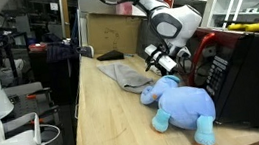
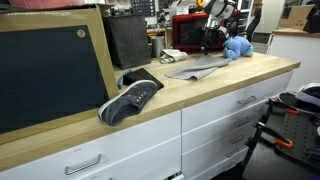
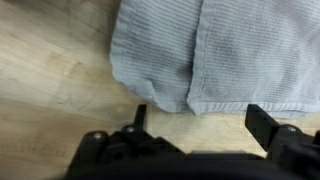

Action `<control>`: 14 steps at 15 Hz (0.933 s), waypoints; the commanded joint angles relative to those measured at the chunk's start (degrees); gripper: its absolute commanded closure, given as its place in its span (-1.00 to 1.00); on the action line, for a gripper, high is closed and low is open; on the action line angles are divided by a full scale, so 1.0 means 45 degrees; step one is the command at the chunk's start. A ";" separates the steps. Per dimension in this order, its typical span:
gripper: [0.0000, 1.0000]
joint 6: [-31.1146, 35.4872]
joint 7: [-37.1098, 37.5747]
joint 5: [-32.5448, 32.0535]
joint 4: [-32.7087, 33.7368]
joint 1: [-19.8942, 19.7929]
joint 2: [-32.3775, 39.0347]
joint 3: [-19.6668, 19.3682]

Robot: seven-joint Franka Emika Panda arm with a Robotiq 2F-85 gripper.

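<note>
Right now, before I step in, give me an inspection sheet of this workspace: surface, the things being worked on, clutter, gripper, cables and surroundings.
Surface: light wooden counter.
Job's things: grey cloth, lying rumpled on the counter.
Clutter: blue stuffed toy next to the cloth; dark shoe further along the counter.
Gripper: gripper open, holding nothing, over the cloth's edge; whether it touches the cloth cannot be told.
Cables: a black cable along the robot's arm.
Surroundings: red microwave behind the toy; framed black board standing by the shoe; white drawers under the counter.
</note>
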 commanded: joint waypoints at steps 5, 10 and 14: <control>-1.00 -0.0123 -0.1170 0.0235 -0.0344 -0.0135 -0.0347 0.0357; -1.00 -0.0006 -0.1623 0.0253 -0.0842 -0.0156 -0.0629 0.0489; -1.00 0.0008 -0.1853 0.0211 -0.1161 -0.0151 -0.0802 0.0488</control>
